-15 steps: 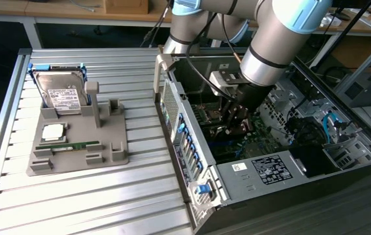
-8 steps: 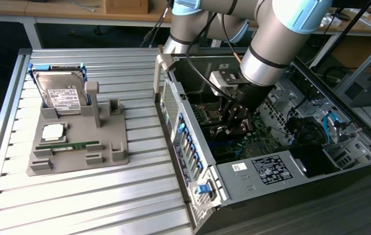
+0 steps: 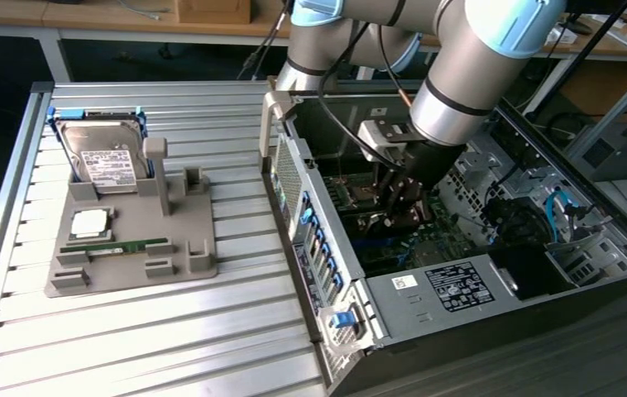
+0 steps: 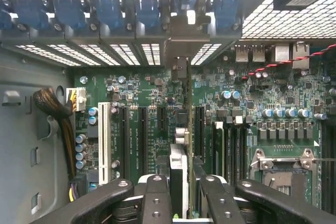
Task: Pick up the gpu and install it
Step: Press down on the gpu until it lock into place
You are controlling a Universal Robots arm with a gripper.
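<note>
The gpu (image 4: 187, 129) is seen edge-on in the wrist view, standing upright over the green motherboard (image 4: 152, 93) among the dark expansion slots. Its silvery end bracket (image 4: 182, 40) reaches the case's rear slot wall. My gripper (image 4: 186, 200) is shut on the card, with one black finger (image 4: 156, 198) on each side of it. In the exterior view the gripper (image 3: 408, 207) is down inside the open computer case (image 3: 435, 285), just above the motherboard. There the card itself is mostly hidden behind the gripper.
A grey fixture (image 3: 137, 248) on the slatted table holds a hard drive (image 3: 98, 157), a CPU (image 3: 91, 222) and a RAM stick (image 3: 115, 246). Inside the case are a white slot (image 4: 104, 140), a brown cable bundle (image 4: 52, 108), the CPU socket (image 4: 286, 166) and blue slot latches (image 4: 110, 11).
</note>
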